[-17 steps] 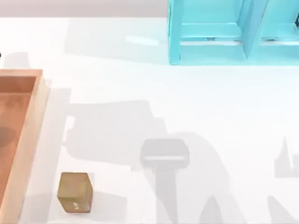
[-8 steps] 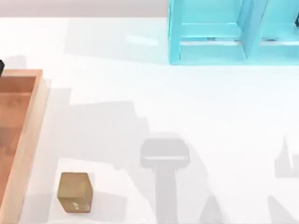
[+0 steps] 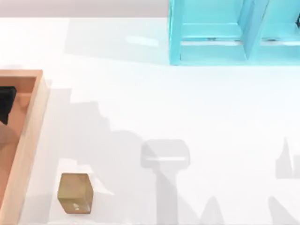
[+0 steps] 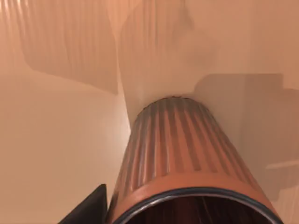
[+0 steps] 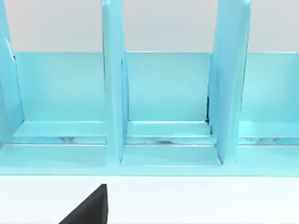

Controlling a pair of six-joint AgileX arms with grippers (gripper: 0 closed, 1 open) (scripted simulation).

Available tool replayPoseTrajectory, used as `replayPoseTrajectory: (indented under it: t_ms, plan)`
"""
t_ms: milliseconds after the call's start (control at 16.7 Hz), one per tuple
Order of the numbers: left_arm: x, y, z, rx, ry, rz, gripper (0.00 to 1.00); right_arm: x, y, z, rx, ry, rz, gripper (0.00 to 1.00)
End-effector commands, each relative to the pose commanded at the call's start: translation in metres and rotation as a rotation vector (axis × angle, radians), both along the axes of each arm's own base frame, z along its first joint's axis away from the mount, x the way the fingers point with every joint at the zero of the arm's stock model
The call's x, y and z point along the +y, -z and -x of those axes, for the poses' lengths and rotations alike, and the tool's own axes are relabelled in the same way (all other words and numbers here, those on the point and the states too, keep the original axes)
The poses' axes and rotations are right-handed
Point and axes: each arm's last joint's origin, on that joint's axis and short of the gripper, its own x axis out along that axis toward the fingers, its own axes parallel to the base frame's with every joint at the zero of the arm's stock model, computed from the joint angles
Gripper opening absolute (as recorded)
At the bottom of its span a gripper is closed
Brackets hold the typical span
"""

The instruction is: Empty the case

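The case lies at the table's left edge, orange-brown inside with a lighter tan rim. A black part of my left gripper hangs over its inside near the far end. In the left wrist view an orange ribbed tube with a dark-rimmed open end sits very close to the camera, over the case's floor. A black edge of the left gripper shows beside it. I cannot tell whether the tube is held. My right gripper stays parked, facing the shelf unit.
A small tan cube stands on the white table just right of the case's near end. A turquoise shelf unit stands at the back right. Arm shadows lie across the middle of the table.
The left gripper's black part has come from the case's far left corner to over the case's inside. The arm's shadow on the table has shifted. The cube has not moved.
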Motion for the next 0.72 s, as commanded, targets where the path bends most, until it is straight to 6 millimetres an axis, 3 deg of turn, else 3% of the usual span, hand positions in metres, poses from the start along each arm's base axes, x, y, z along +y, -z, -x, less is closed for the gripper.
replayPoseTrajectory:
  t_ms: [300,720]
  plan:
    - [-0.0010,0.0054,0.0003,0.000,0.001,0.000,1.00,0.0000,0.0000,0.0000,0.000,0.000,0.000,1.00]
    - [-0.0010,0.0054,0.0003,0.000,0.001,0.000,0.47,0.0000,0.0000,0.0000,0.000,0.000,0.000,1.00]
